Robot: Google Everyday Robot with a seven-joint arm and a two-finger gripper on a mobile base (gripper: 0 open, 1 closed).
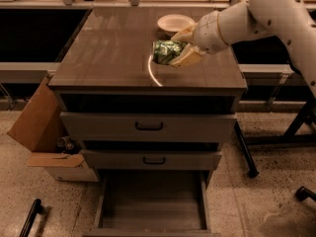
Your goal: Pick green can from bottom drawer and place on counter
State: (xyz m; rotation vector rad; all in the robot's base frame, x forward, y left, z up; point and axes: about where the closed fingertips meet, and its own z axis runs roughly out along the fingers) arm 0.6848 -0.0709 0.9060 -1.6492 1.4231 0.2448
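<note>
The green can (pixel 167 52) is held on its side in my gripper (pixel 177 51), which is shut on it above the right part of the counter (pixel 108 53). The white arm reaches in from the upper right. The can hangs just in front of the white bowl (pixel 175 22). The bottom drawer (pixel 153 201) stands pulled open below, its grey floor bare.
Two shut grey drawer fronts with black handles (pixel 149 126) sit under the counter top. A cardboard box (pixel 42 132) with dark cans in it stands on the floor at the left. Black table legs (pixel 296 127) stand at the right.
</note>
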